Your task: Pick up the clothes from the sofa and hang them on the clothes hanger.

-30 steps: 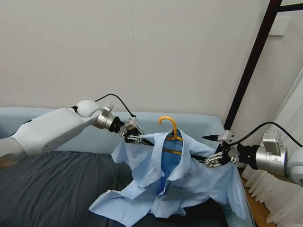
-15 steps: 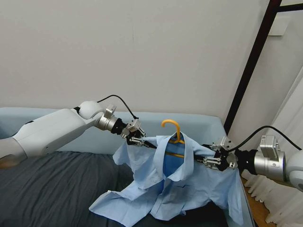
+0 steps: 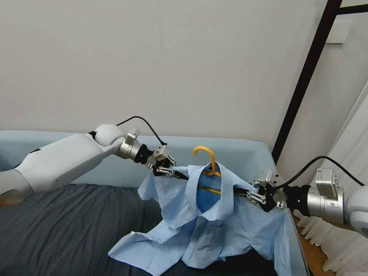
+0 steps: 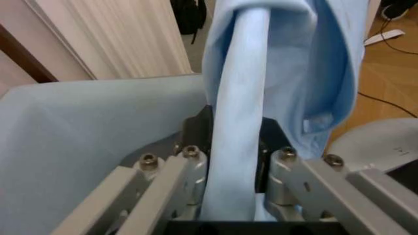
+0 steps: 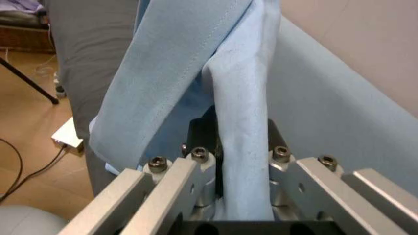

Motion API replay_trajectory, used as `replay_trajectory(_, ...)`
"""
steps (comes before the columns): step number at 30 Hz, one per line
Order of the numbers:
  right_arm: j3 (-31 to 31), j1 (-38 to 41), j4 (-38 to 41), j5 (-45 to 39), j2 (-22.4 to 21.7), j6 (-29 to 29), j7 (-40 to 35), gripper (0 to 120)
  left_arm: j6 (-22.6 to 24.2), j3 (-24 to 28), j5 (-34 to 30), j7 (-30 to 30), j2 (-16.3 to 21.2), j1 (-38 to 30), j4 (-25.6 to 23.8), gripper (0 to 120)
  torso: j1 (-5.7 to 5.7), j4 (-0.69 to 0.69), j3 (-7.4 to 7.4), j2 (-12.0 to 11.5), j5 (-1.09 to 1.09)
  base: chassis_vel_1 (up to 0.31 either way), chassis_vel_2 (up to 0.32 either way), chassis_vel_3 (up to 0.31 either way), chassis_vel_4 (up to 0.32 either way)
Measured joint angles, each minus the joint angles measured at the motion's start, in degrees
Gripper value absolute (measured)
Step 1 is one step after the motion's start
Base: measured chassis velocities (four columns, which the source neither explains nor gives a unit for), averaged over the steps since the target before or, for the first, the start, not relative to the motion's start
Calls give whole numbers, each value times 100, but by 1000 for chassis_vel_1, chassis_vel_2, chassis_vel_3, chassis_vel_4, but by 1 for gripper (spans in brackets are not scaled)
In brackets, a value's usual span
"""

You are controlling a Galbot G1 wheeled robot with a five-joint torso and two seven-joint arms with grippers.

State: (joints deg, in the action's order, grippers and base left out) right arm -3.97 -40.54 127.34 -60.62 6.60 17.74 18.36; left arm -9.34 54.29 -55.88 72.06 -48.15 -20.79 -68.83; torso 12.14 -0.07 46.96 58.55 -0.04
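Note:
A light blue shirt [image 3: 201, 230] hangs on a yellow hanger [image 3: 206, 158] held up over the sofa, its lower part draped on the dark seat. My left gripper [image 3: 172, 171] is opening at the shirt's left shoulder; the left wrist view has the blue cloth [image 4: 236, 122] between the fingers [image 4: 186, 181]. On the other shoulder my right gripper [image 3: 248, 194] is shut, and the right wrist view has a fold of the shirt [image 5: 243, 142] clamped between its fingers [image 5: 196, 181].
The sofa has a pale blue back [image 3: 241, 150] and a dark grey seat [image 3: 52, 230]. A black pole [image 3: 303, 77] slants up at the right, beside white curtains [image 3: 351, 149]. A plain wall stands behind.
My right gripper has slid left along the shirt's shoulder toward the hanger. The hanger and collar shifted slightly. The left arm stays nearly where it was.

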Motion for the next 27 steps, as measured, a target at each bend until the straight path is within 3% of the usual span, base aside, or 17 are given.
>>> replay_trajectory(12, 17, -96, -202, 70, 241, -89, -129, 7, -140, -437, 228, -135, 221, 123, -87, 63, 0, 0, 0, 0, 0, 0, 0, 0, 0)
replay_trajectory(17, -20, -195, -367, 92, 507, -85, -184, 7, -277, -809, 261, -261, 539, 281, -95, 86, 0, -2, 0, 0, -1, 0, 0, 0, 0)
replay_trajectory(18, -20, -195, -367, 92, 507, -85, -184, 7, -277, -809, 261, -261, 539, 281, -95, 86, 0, -2, 0, 0, -1, 0, 0, 0, 0)
replay_trajectory(21, -81, -233, -590, 316, 820, -100, -173, 7, -364, -1286, 273, -484, 1045, 634, -298, 98, 0, 1, 0, 0, 0, 0, 0, 0, 0)
replay_trajectory(27, -197, -427, -964, 859, 1435, -194, -113, 7, -477, -2196, 265, -1103, 1745, 1563, -722, 100, 0, 1, 0, 0, -3, 0, 0, 0, 0)
